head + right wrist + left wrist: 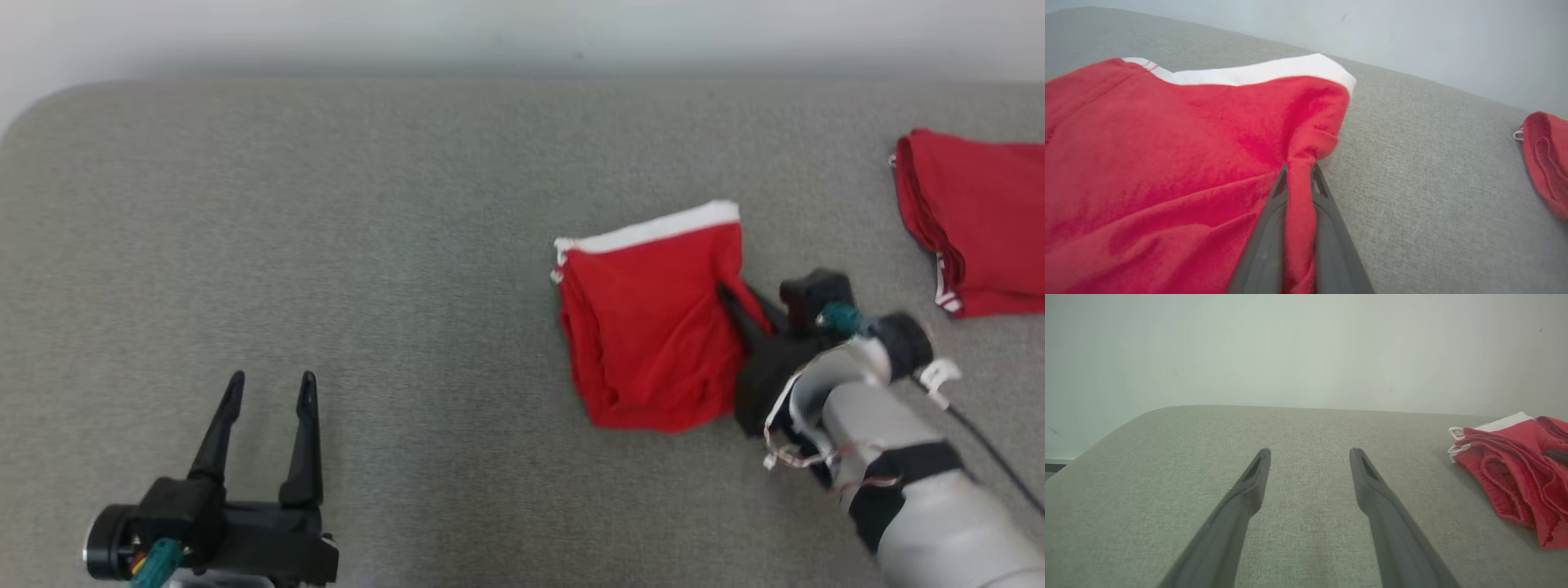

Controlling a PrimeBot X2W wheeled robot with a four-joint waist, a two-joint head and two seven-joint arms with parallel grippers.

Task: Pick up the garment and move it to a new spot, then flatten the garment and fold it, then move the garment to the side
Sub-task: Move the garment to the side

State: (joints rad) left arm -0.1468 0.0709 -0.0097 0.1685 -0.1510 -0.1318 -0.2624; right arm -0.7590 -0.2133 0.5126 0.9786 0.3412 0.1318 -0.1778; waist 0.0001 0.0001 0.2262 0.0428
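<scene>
A folded red garment (649, 327) with a white waistband lies on the grey table, right of centre. My right gripper (731, 300) is shut on a pinch of its right edge; in the right wrist view the red cloth (1300, 192) is squeezed between the two dark fingers. The left wrist view catches the same garment (1511, 473) at its far right. My left gripper (271, 390) rests open at the lower left, far from the garment, with nothing between its fingers (1251, 486).
A second folded red garment (976, 220) lies at the table's far right edge, also seen as a red fold (1545, 157) in the right wrist view. The grey fabric table (326, 229) stretches left and back to a pale wall.
</scene>
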